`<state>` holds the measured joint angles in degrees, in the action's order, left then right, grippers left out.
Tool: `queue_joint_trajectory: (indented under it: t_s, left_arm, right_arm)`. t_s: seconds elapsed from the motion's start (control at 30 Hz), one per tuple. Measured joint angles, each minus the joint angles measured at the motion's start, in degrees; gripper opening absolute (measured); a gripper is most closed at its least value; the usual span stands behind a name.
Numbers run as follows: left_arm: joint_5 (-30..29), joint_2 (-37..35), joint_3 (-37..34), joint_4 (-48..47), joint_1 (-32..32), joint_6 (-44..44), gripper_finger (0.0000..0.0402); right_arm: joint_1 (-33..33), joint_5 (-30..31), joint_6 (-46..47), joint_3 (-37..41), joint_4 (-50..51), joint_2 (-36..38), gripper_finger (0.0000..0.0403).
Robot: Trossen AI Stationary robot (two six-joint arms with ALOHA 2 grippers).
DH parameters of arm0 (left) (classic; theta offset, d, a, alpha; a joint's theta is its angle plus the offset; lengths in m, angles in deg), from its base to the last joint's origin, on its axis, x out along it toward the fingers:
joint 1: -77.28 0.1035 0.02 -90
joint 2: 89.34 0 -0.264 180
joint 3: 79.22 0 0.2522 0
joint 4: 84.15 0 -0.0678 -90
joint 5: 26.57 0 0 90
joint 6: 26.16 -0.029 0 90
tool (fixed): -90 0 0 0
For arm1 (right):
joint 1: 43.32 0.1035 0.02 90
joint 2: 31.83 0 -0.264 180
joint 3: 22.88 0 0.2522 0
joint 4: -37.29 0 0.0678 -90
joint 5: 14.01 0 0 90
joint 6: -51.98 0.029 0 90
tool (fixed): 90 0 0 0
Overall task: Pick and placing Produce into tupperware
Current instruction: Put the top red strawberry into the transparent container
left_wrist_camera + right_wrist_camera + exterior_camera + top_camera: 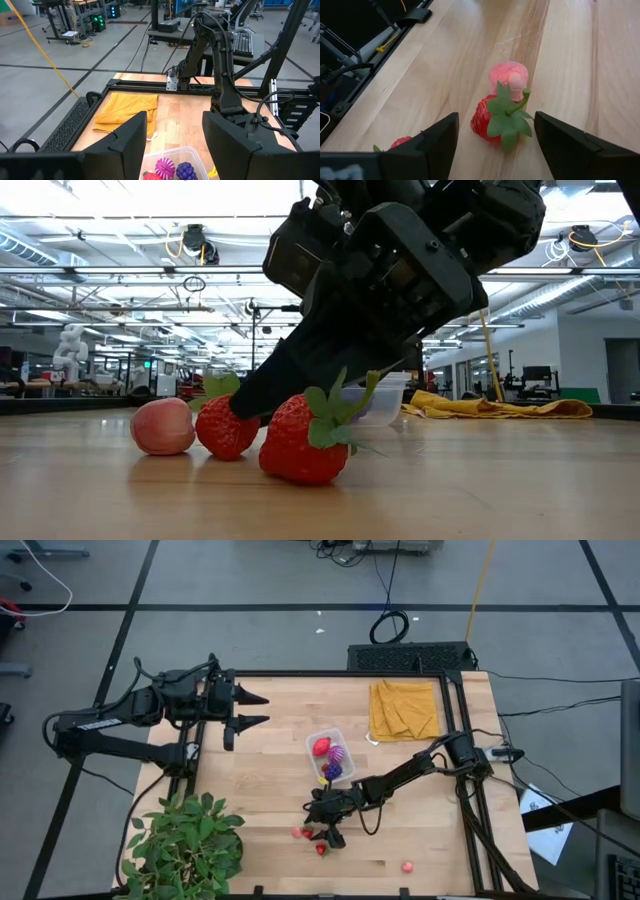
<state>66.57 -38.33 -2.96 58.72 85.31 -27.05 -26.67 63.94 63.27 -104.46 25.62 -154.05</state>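
Right claw [495,137] low over the wood table [420,830], jaws spread wide, nothing gripped. A strawberry [492,120] sits between its fingers, not touched; a pink piece [509,77] lies just beyond it, a second strawberry [395,144] beside one finger. Clear tub [332,755], behind the claw, holds a red fruit, spiky fruit and grapes. Left claw [255,710] hangs open and empty, well apart.

The clear box [325,745] sits open in the middle of the surface [270,790]. Inside are a red strawberry [321,747], a spiky pink fruit [339,754] and purple grapes [331,771]. Two strawberries [300,440] and a pink piece [162,426] lie close together near the front edge. Another red piece [408,866] lies apart.
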Motion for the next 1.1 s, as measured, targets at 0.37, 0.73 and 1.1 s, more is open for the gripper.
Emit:
queue_joint_trajectory:
  t_s: [0.37, 0.73, 1.1]
  left_arm:
    - [0.0, 0.0, 0.0, -0.02, -2.21, -0.28, 0.0196]
    - [-0.02, 0.0, 0.0, -0.04, -4.08, -0.32, 0.0196]
    - [-0.14, 0.02, -0.01, -0.46, -4.16, -0.98, 0.0196]
  right_arm:
    - [0.33, 0.02, 0.0, 0.0, -0.06, 0.0, 0.021]
    - [0.37, 0.35, 0.02, 0.0, -0.5, 0.0, 0.0177]
    - [0.35, 0.35, 0.0, 0.0, -2.5, 0.0, 0.0157]
